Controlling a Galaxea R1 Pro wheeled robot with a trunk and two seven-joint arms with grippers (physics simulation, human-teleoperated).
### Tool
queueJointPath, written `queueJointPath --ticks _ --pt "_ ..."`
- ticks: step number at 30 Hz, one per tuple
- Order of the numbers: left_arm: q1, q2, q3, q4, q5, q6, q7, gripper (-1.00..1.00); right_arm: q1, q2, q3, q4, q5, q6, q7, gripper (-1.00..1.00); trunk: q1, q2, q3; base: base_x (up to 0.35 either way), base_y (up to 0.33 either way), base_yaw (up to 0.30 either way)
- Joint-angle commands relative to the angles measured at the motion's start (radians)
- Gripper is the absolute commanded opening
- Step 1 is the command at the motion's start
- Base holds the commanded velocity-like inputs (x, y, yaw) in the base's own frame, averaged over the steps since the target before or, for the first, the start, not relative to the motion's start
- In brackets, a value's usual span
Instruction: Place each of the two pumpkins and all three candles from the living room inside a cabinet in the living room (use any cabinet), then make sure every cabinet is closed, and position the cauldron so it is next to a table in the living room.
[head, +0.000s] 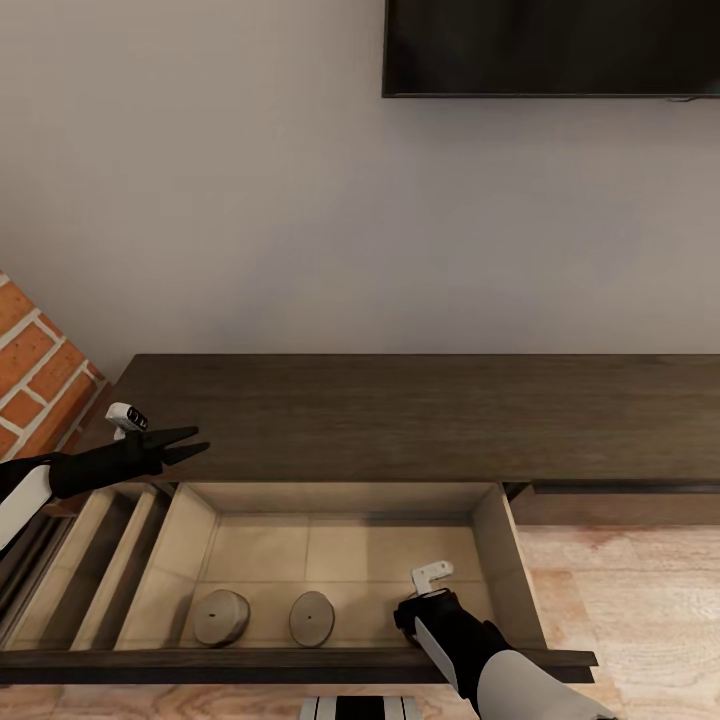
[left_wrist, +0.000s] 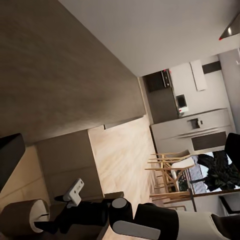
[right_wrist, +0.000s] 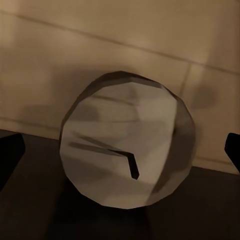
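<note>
— Looking down from the head camera, what did you make of the cabinet (head: 420, 415)?

— It was the long dark-brown console against the pale wall, under the wall TV (head: 550, 48), with a brick fireplace (head: 35, 370) edge at its left end. One wide drawer (head: 520, 560) stood pulled out, its pale light-wood inside showing.

— And the candles?

— Two lay in that drawer near its front edge, side by side but apart: a squat pale candle (head: 221, 616) on the left and a second candle (head: 311, 618) just right of it. The right wrist camera looked straight at a third candle (right_wrist: 127, 145), a pale round one with a short dark wick, resting on the drawer floor.

— Where was the right gripper (head: 425, 600)?

— It hung inside the drawer's right part, above the front edge. Its dark fingertips (right_wrist: 10, 155) showed at both sides of the wrist picture, spread wide, clear of the candle between them.

— The left gripper (head: 185, 445)?

— It hovered over the cabinet top's left front corner, fingers spread in a narrow V and holding nothing. To its left, a narrower drawer (head: 100, 570) was open as well.

— Anything else?

— The left wrist camera showed wood floor (left_wrist: 122, 155), dining chairs (left_wrist: 170, 167) and kitchen units (left_wrist: 192, 132) far off.
</note>
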Motion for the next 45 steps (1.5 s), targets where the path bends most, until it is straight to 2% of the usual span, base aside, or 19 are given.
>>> queueJointPath --ticks 1,12,18,22,26,28,45 --pt "0.0 0.0 0.0 0.0 0.0 0.0 0.001 1.0 0.0 0.0 0.0 0.0 0.0 0.0 0.0 1.0 0.0 0.0 0.0 0.0 0.0 0.0" --pt "0.0 0.0 0.001 -0.007 0.001 -0.001 0.001 1.0 0.0 0.001 0.0 0.0 0.0 0.003 0.002 1.0 0.0 0.0 0.0 0.0 0.0 0.0" --pt "0.0 0.0 0.014 -0.009 -0.002 -0.002 0.004 1.0 0.0 0.003 0.001 0.0 0.0 0.004 0.003 1.0 0.0 0.0 0.0 0.0 0.0 0.0" --pt "0.0 -0.003 0.023 -0.012 -0.005 -0.002 0.005 1.0 0.0 0.003 0.001 -0.001 -0.001 0.004 0.003 1.0 -0.015 0.028 0.013 0.0 0.0 0.0" --pt "0.0 -0.029 0.029 -0.014 -0.007 -0.002 0.005 1.0 0.0 0.003 0.001 -0.002 -0.001 0.005 0.002 1.0 -0.031 0.056 0.025 0.0 0.0 0.0" --pt "0.0 -0.032 0.031 -0.014 -0.008 -0.002 0.006 1.0 0.0 0.003 0.002 -0.002 0.0 0.005 0.002 1.0 -0.038 0.07 0.031 0.0 0.0 0.0" --pt "0.0 -0.035 0.031 -0.017 -0.008 -0.002 0.006 1.0 0.0 0.003 0.002 -0.002 0.0 0.005 0.002 1.0 -0.104 0.189 0.085 0.0 0.0 0.0"
